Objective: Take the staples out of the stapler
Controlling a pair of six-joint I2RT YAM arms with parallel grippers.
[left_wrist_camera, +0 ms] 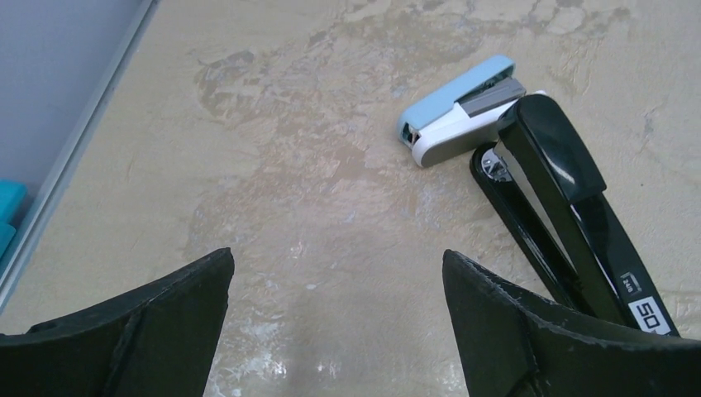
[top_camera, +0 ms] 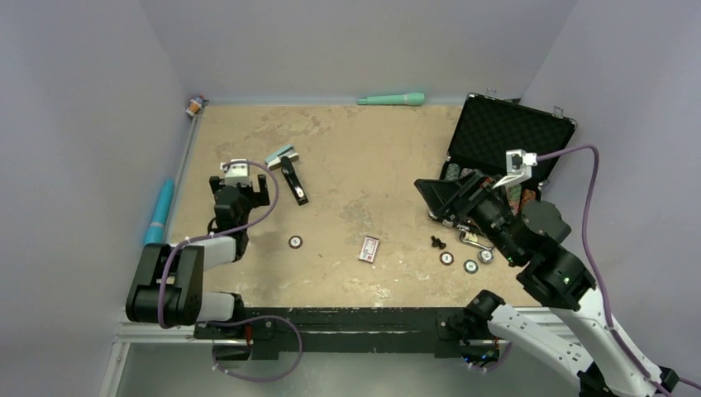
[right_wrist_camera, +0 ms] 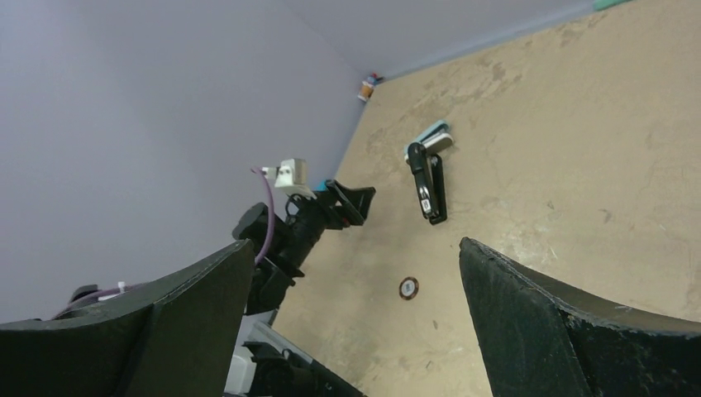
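Approach step: black stapler [top_camera: 293,180] lies upper left of centre in the overhead view, touching a small blue-and-white stapler [top_camera: 281,155]. Left gripper [left_wrist_camera: 337,281] hovers just beside it, spread and empty. Right gripper [right_wrist_camera: 355,273], also spread, sits well apart. Next probably means swinging its top arm open.

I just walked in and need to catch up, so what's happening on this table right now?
Two robot arms are set to empty the stapler, which lies untouched on the table beside a blue stapler. The left tool hovers open just short of it, holding nothing. The right tool is open too, raised near the case on the right.
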